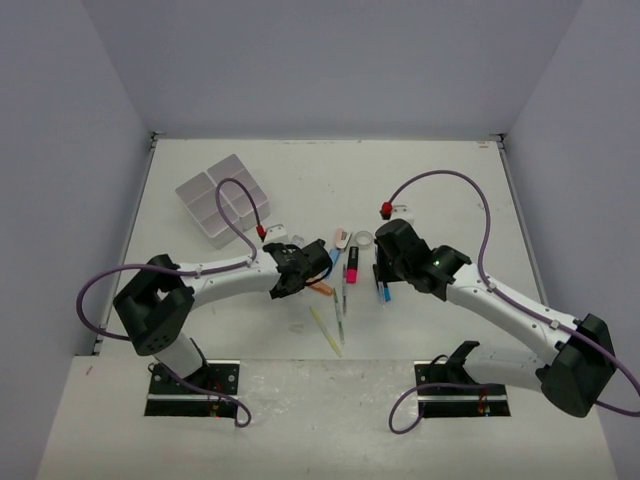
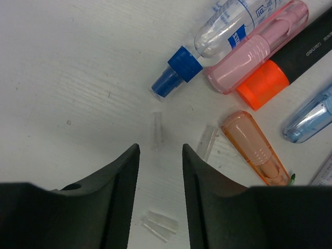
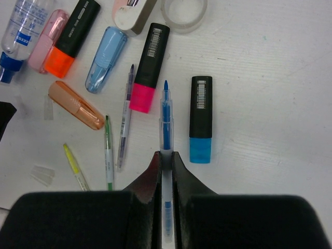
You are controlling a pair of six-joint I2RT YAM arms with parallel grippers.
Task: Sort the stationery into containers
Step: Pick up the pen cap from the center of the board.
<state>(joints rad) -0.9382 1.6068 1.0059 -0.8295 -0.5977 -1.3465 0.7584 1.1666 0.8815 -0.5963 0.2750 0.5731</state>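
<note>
White bench [image 1: 450, 180], boxed in by pale grey walls [image 1: 330, 60]. Stock as seen:

1. Thin blue pen with clear barrel [image 3: 166, 111]: middle clamped in the right tool [image 3: 166, 155], tip pointing away from the wrist. Whether it is off the bench cannot be told.
2. Stubby blue highlighter with black body [image 3: 201, 119]: just right of the pen, parallel, apart.
3. Stubby pink highlighter with black body [image 3: 148, 67]: just left of the pen.
4. Thin purple pen [image 3: 125, 119], thin green pen [image 3: 108, 153] and yellow pen [image 3: 75, 166]: in turn further left, near one another.
5. Peach translucent highlighter [image 3: 76, 105]: left of the purple pen, tilted.
6. Pale blue translucent highlighter [image 3: 105, 59], stubby orange highlighter with black body [image 3: 70, 39] and pink translucent highlighter [image 3: 49, 39]: side by side beyond the peach one; the orange and pink ones touch.
7. Small clear tape roll [image 3: 184, 13] and white eraser-like block [image 3: 132, 13]: at the far edge of the cluster.
8. Clear bottle with blue cap [image 2: 228, 26]: beside the pink translucent highlighter.
9. Small pieces of clear tape: loose on the bench near the left tool [image 2: 161, 150], which hangs low with its jaws a narrow way apart, gripping nothing.
10. White translucent square tray with four compartments [image 1: 205, 180]: far left of the bench, well apart from the cluster.
</note>
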